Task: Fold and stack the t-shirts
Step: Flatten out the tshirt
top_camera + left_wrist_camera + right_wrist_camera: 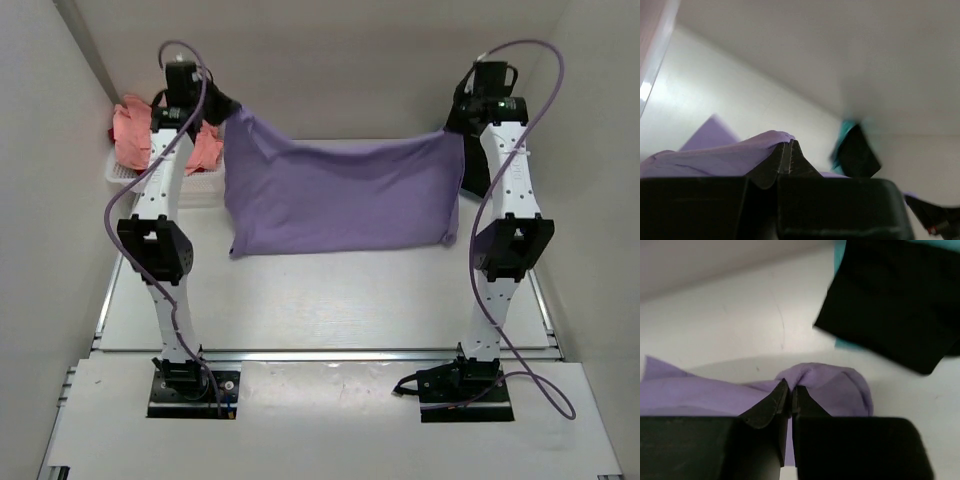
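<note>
The lavender-purple t-shirt (340,195) hangs stretched between my two grippers above the far half of the table. My left gripper (226,112) is shut on its upper left corner; in the left wrist view the cloth (715,155) drapes over the closed fingertips (787,146). My right gripper (455,128) is shut on its upper right corner, where the cloth (840,385) bunches at the closed jaws (790,389). A black t-shirt (895,295) lies on a teal one (839,255) by the right arm. Salmon-pink t-shirts (135,135) sit at the far left.
A white lattice basket (125,178) under the pink shirts stands at the far left corner. White walls close in on both sides and behind. The black and teal shirts also show in the left wrist view (855,152).
</note>
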### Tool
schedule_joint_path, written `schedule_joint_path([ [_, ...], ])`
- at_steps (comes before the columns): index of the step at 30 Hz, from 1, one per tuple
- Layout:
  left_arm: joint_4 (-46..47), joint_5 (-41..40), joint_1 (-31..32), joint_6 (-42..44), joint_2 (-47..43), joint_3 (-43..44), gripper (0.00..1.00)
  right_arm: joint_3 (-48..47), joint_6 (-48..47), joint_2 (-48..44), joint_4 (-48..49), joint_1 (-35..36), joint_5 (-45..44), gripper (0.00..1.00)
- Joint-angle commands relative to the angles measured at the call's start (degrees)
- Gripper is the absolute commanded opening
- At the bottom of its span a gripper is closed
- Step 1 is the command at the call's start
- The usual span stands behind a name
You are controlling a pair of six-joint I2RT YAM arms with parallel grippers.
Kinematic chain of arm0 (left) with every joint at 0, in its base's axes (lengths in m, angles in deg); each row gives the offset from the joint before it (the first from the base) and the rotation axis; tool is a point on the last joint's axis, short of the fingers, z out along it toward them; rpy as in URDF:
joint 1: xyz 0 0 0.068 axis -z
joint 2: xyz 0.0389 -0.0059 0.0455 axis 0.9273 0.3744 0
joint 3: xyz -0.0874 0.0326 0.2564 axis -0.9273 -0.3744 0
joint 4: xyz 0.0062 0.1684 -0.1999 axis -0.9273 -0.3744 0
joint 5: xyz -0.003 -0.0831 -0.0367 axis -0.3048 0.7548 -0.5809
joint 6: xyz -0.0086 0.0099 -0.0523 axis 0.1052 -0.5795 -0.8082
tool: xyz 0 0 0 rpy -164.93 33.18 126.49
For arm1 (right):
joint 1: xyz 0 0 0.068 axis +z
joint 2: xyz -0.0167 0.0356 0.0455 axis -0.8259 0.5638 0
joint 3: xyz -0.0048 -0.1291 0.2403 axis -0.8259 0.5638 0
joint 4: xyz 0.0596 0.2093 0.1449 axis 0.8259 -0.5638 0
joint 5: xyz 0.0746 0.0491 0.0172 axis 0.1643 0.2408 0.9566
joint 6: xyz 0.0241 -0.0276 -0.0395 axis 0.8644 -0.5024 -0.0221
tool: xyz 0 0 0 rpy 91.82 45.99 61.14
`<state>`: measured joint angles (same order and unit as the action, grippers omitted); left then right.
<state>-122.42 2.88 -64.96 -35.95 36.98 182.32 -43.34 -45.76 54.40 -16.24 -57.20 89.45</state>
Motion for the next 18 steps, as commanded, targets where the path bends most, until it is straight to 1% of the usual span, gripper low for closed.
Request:
schedule_joint_path([
  [1, -3.46, 0.02, -3.03, -1.05, 3.88, 41.39, 0.00, -16.76, -2.21, -8.65, 4.82, 1.07, -5.88, 0.00],
  [2, -2.41, 2.28, -4.44, -2.04, 2.49, 37.28, 0.00, -15.02, -2.48, -11.11, 6.76, 1.08, -7.90, 0.01],
  [3, 4.74, 3.43, -6.02, -2.74, -3.18, 26.54, 0.00, -12.92, -2.39, -13.39, 7.30, 1.25, -8.53, 0.00],
  [4, 7.68, 3.01, -6.04, -1.97, -10.46, 19.90, 0.00, -12.29, -2.13, -14.37, 7.30, 1.17, -8.10, 0.01],
  [5, 13.45, 1.53, -4.82, -1.00, -17.58, 8.18, 0.00, -9.50, -1.61, -17.08, 6.78, 0.99, -7.66, 0.00],
  [6, 15.08, 0.73, -4.46, -0.64, -20.35, 0.05, 0.00, -7.47, -1.86, -18.15, 6.34, 1.25, -7.75, 0.00],
  [7, 14.57, 0.11, -3.76, 0.93, -24.20, -1.94, 0.00, -2.83, -2.13, -20.69, 6.51, 1.08, -7.40, 0.00],
  [8, 11.61, -1.72, -1.66, 3.90, -26.59, -3.27, 0.00, 1.30, -2.13, -21.58, 6.51, 0.91, -7.05, 0.00],
  [9, 9.93, -3.39, -0.69, 5.06, -27.48, -4.50, 0.00, 5.43, -1.78, -23.85, 6.69, 0.73, -6.26, 0.00],
  [10, 7.65, -4.19, 0.46, 6.90, -30.80, -5.64, 0.00, 7.56, -2.47, -26.31, 6.51, 1.08, -5.91, 0.00],
  [11, 6.49, -5.24, 0.81, 7.35, -32.31, -9.57, 0.00, 12.54, -2.31, -27.64, 7.03, 1.25, -5.64, 0.00],
  [12, 6.65, -4.47, 0.21, 7.36, -36.07, -14.74, 0.00, 18.07, -2.48, -30.35, 7.65, 1.26, -4.77, 0.00],
  [13, 6.66, -3.85, -0.41, 7.27, -39.76, -17.40, 0.00, 21.26, -2.13, -32.90, 8.09, 1.08, -4.32, 0.00],
  [14, 6.13, -3.50, 0.11, 7.62, -43.36, -23.17, 0.00, 27.21, -1.95, -34.32, 8.96, 1.51, -2.06, 0.00],
  [15, 6.04, -2.97, -0.15, 7.01, -44.88, -29.15, 0.00, 30.49, -1.78, -37.29, 9.41, 1.08, -0.47, 0.00],
  [16, 6.21, 0.34, -0.41, 6.75, -48.29, -35.47, 0.00, 40.09, -2.12, -39.93, 9.76, 1.17, 0.68, 0.00],
  [17, 5.69, 0.89, -0.06, 6.48, -51.63, -38.75, 0.00, 43.06, -1.61, -41.35, 10.29, 1.08, 1.56, 0.00],
  [18, 5.69, 1.25, 0.29, 6.22, -53.32, -44.88, 0.00, 46.31, -1.34, -44.32, 10.55, 0.99, 1.92, 0.01],
])
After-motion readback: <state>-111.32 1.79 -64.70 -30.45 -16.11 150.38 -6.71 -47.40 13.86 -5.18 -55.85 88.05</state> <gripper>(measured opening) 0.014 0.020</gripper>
